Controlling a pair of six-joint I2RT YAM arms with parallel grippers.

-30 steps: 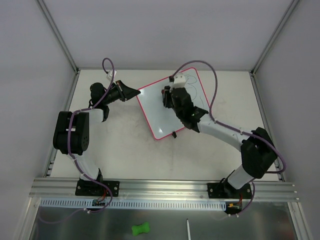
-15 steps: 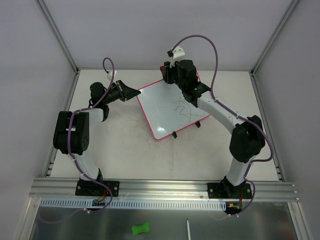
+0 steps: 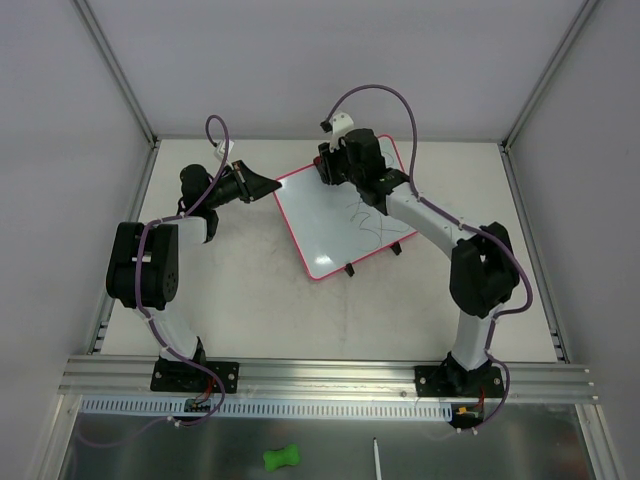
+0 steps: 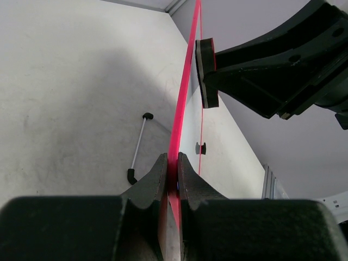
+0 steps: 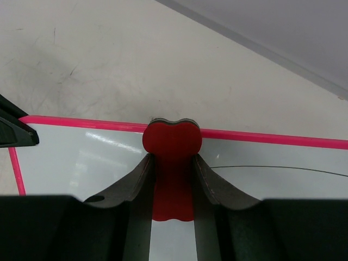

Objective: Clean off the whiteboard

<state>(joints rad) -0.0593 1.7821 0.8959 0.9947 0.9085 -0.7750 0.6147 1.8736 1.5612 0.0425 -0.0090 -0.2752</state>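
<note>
Top external: left gripper (image 3: 268, 186) closed tight on left corner of whiteboard (image 3: 325, 230), frame pinched between fingers; board placed askew at far middle of table (image 3: 250, 300); white face, thin pink-red frame, two black clips (image 3: 349, 268) on near edge; left half seen clean; right gripper (image 3: 337, 166) closed around red eraser (image 5: 172, 138), set at far edge; dark scribble (image 3: 368, 218) on right half not yet wiped; most erasing judged left to do.

A green bone-shaped object (image 3: 282, 458) lies near a thin white stick (image 3: 377, 457).
</note>
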